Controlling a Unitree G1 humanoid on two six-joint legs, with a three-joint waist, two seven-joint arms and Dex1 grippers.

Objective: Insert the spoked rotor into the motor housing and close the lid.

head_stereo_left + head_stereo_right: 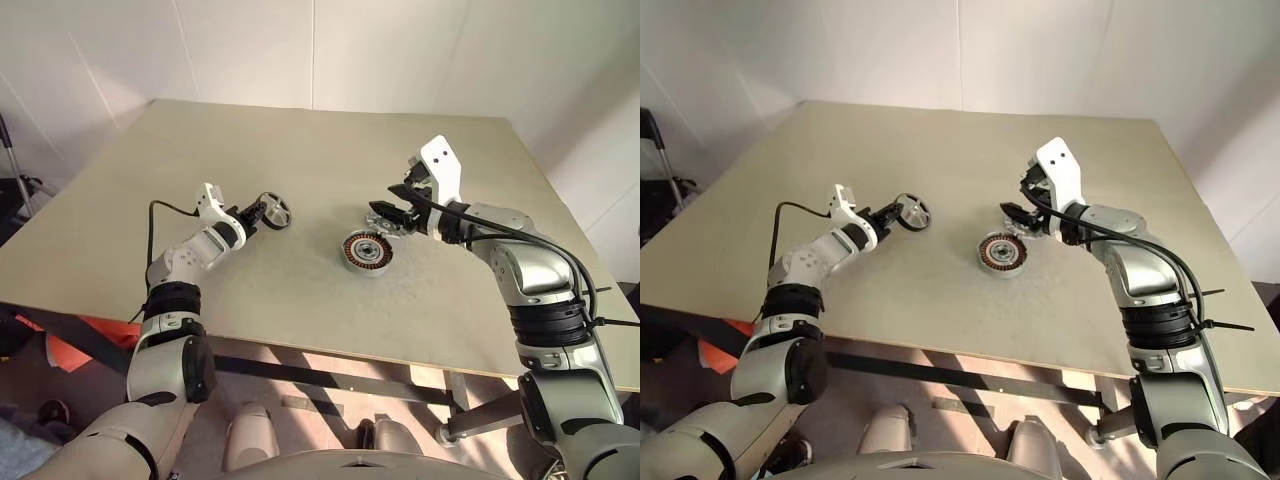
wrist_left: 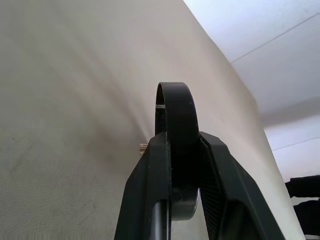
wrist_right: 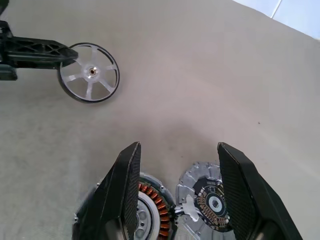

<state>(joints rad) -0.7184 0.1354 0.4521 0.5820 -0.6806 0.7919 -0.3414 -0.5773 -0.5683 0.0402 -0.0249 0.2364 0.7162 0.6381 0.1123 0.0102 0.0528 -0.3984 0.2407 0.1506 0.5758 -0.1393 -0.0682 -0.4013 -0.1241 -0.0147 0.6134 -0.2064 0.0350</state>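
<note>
We see the left claw (image 1: 256, 214) pinching the black-rimmed, silver-spoked wheel (image 1: 274, 210); right claw (image 3: 176, 192) gapes over the copper-wound cup (image 1: 367, 251); bumpy grey cap (image 3: 205, 196) beside it.

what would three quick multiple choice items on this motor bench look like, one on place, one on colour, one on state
1. Where is the lid?
A. beside the motor housing on the table
B. stacked on the rotor
C. on the floor

2. What colour are the windings in the motor housing?
A. blue
B. copper-red
C. green

3. What is the state of the left gripper?
A. open over bare table
B. shut on the spoked rotor
C. shut on the lid

Answers:
1 A, the right wrist view shows lid and housing side by side between the open fingers of the right gripper.
2 B, an orange-red ring shows around the housing's centre.
3 B, the left wrist view shows both fingers pressed on the rotor's black rim.
</note>
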